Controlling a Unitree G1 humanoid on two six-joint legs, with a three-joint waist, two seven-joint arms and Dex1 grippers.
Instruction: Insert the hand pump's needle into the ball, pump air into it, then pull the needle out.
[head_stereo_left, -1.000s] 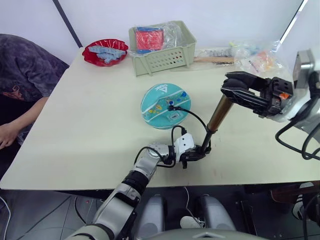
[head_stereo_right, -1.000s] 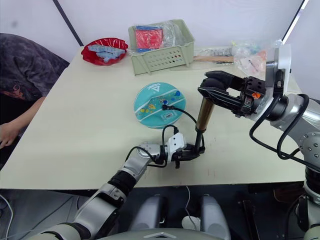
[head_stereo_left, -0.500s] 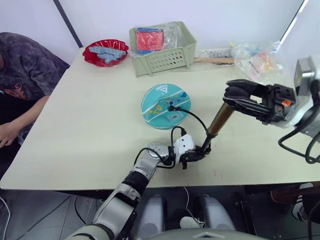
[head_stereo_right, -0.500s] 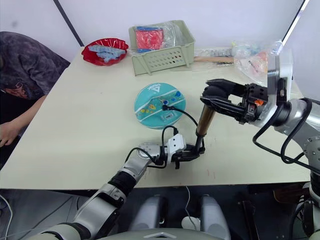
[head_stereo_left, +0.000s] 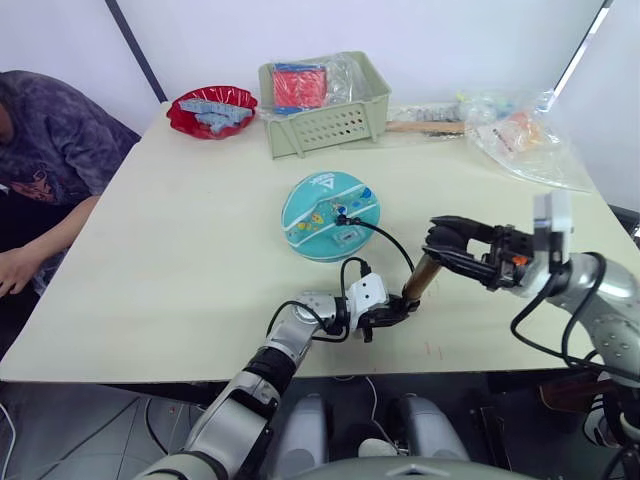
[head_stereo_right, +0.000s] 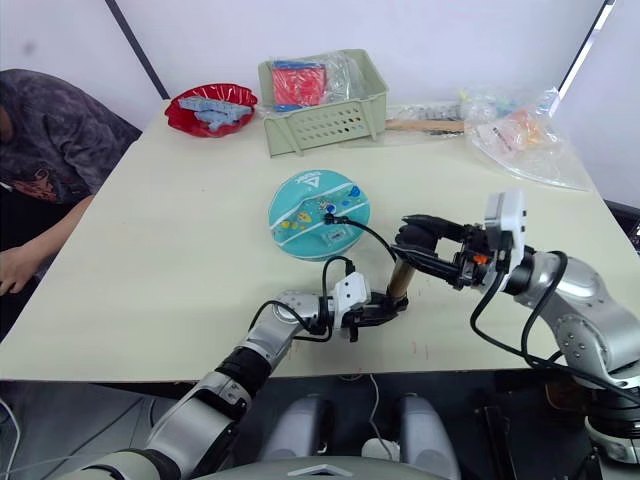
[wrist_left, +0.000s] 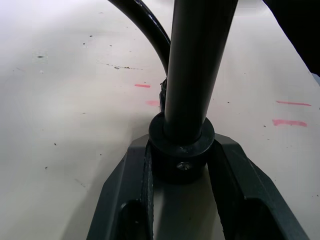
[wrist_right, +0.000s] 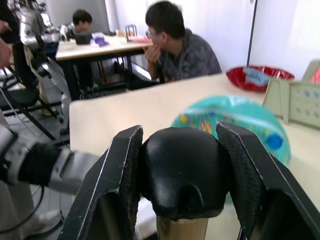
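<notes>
- Downward goes the right gripper (head_stereo_right: 420, 238) compared with a second ago: the black handle it clamps now sits much nearer the bench (head_stereo_left: 180, 230), so the hand pump (head_stereo_left: 418, 280) shows far less bronze barrel. That reads as the pushing half of a pumping stroke.
- In the right wrist view its two fingers (wrist_right: 117, 190) press either side of the rounded black handle, a firm grasp suited to pushing and pulling.
- The left gripper (head_stereo_left: 385, 312) lies low near the front edge of the bench with its fingers (wrist_left: 132, 195) clenched around the black collar at the foot of the pump. Held like that, the base is likely pinned so the barrel does not tip or skid under the stroke.
- The pump stands leaning, foot towards the left gripper and handle towards the right.
- The ball (head_stereo_left: 330, 213) rests on the bench just behind the pump, flattened and clearly not yet full.
- A thin black hose (head_stereo_left: 385, 232) loops from the pump's foot to the top of the ball, where the needle (head_stereo_left: 341, 215) fitting sits; the pin itself is too small to see, presumably seated in the valve.
</notes>
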